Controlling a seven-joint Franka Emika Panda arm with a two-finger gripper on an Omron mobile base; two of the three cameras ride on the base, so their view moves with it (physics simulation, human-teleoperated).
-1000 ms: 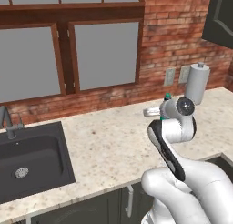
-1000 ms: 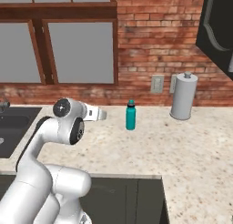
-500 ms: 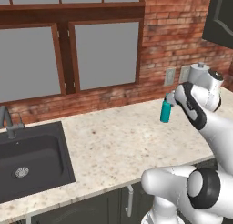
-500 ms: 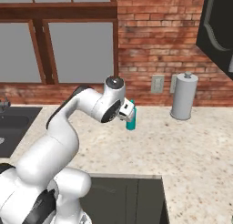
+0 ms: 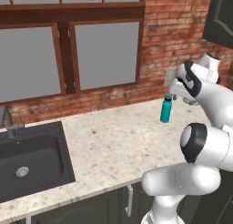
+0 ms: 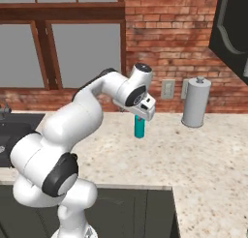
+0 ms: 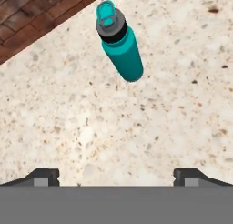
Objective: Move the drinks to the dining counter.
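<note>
At the far left of the left base view we see the black sink [image 5: 27,161] with its faucet [image 5: 6,123], set into the speckled stone surface [image 5: 109,145] that runs along under the window [image 5: 68,50] and the brick wall [image 5: 182,32]. Moving right, we find the teal bottle [image 5: 166,108] standing upright on that surface near the wall, its dark cap on top. Just above and to the right of it hangs our end effector [image 5: 178,92], close to the bottle's cap but not around it. In the hand view the bottle [image 7: 119,43] lies well clear ahead of the two fingertips [image 7: 43,176], which sit far apart at the bottom corners, so the end effector is spread wide and holds nothing. In the right base view the bottle [image 6: 139,126] shows below the end effector [image 6: 144,113], and further right the grey paper-towel roll [image 6: 195,102] stands upright by the wall, well apart from the bottle
</note>
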